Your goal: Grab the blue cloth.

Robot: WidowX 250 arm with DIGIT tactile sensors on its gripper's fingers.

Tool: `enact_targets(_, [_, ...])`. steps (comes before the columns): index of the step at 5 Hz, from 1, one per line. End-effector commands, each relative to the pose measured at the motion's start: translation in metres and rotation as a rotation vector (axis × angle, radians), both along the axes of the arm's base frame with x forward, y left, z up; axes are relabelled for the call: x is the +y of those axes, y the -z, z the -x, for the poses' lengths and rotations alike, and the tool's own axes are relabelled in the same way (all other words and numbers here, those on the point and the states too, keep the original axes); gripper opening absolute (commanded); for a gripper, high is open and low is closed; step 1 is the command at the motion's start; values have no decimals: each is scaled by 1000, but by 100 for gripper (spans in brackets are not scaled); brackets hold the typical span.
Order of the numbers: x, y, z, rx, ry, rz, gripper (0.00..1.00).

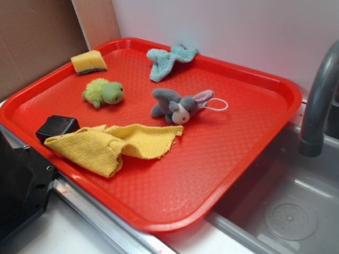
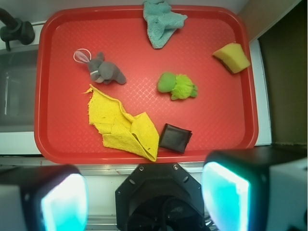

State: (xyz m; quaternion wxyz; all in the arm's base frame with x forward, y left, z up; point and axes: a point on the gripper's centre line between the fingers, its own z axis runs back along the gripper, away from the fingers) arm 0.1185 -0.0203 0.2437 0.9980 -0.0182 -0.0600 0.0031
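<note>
A red tray (image 1: 265, 153) sits on the table beside a grey sink (image 1: 296, 211) with a dark faucet (image 1: 318, 100). The blue cloth (image 1: 168, 59) lies crumpled at the far edge of the tray in the exterior view, close against the rim and touching nothing else; in the wrist view it (image 2: 162, 20) shows at the top of the tray, partly over the rim.

Near the middle of the tray a grey plush toy (image 1: 177, 105) lies on its side, with a white loop at its right end. To its left lies a green plush toy (image 1: 104, 92), apart from it. A yellow sponge (image 1: 88, 62) with a dark underside rests in the far left corner. A yellow knit cloth (image 1: 114, 144) is spread and folded along the near left part of the tray, its left end next to a small black block (image 1: 55, 127).

The gripper (image 2: 144, 197) hangs outside the tray's near edge, well apart from the blue cloth. Its two fingers (image 2: 226, 192) stand wide apart at the bottom of the wrist view, with nothing between them.
</note>
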Motion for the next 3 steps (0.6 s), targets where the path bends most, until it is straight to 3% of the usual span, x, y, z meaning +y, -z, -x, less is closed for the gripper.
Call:
enact_targets(1, [0, 0, 0, 0, 0, 0, 100])
enact_targets(2, [26, 32, -50, 82, 17, -86, 100])
enact_targets(3, [47, 69, -100, 122, 74, -103, 100])
